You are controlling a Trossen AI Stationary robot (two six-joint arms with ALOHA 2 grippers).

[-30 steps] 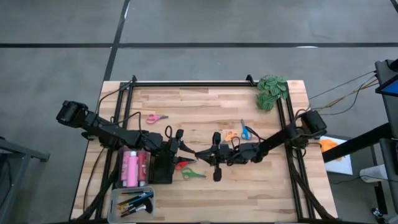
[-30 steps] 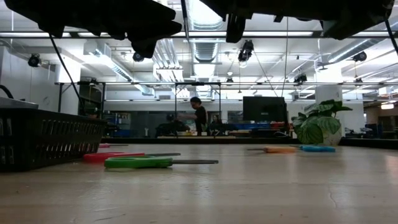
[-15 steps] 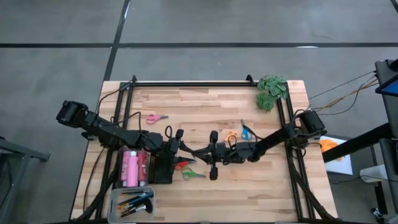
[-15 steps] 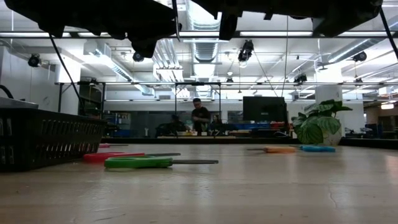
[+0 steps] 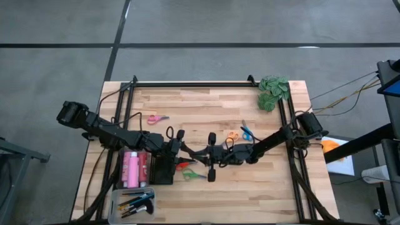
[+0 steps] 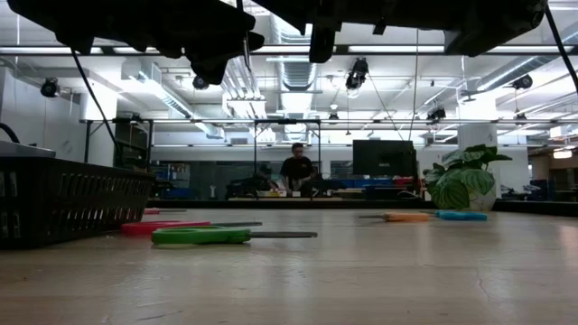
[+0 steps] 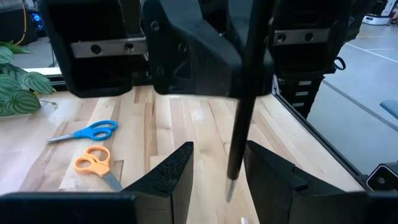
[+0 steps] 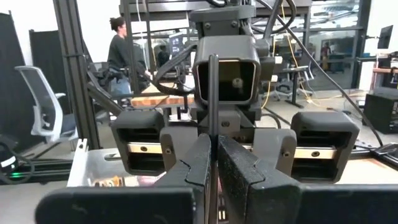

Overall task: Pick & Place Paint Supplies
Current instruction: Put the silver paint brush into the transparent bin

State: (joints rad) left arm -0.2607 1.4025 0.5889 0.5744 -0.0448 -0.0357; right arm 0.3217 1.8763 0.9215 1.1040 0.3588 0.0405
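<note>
Mid-surface [image 5: 250, 187], our right end effector [image 8: 211, 163] pinches a thin dark brush [image 7: 244, 102] tight, holding it between the half-open fingers of our left end effector [image 7: 217, 171], apparently for a handover. If the left closes off-centre, the brush could slip and drop.

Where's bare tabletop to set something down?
Free: the near strip of the table right of the brush tray, and the far strip between pink scissors and leafy clump. Crowded: mid-table, where both grippers meet over red and green scissors.
</note>
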